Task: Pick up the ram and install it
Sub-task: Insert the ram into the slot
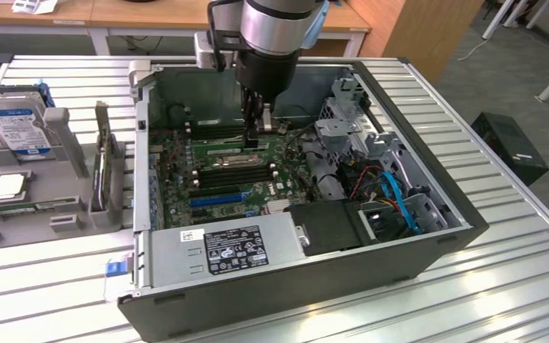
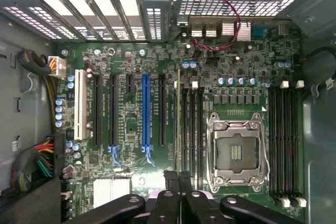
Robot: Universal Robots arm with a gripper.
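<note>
The ribbed worktop (image 1: 503,286) carries an open computer case (image 1: 303,286), laid on its side so the motherboard (image 2: 126,114) faces up beneath the claw (image 2: 177,176). The claw hangs inside the case, fingers pressed close, apparently pinching the ram (image 2: 178,108) by its upper edge. The stick stands edge-on directly below, parallel to the black memory slots (image 2: 191,129) beside the empty processor socket (image 2: 236,150), a hold that seems meant to keep it square to them.

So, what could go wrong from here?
1. The ram is edge-on in the shut gripper by narrow slots packed side by side; a small offset could put it on a slot wall or in the wrong slot.
2. So thin a stick may tilt when pressed and seat at one end only.
</note>
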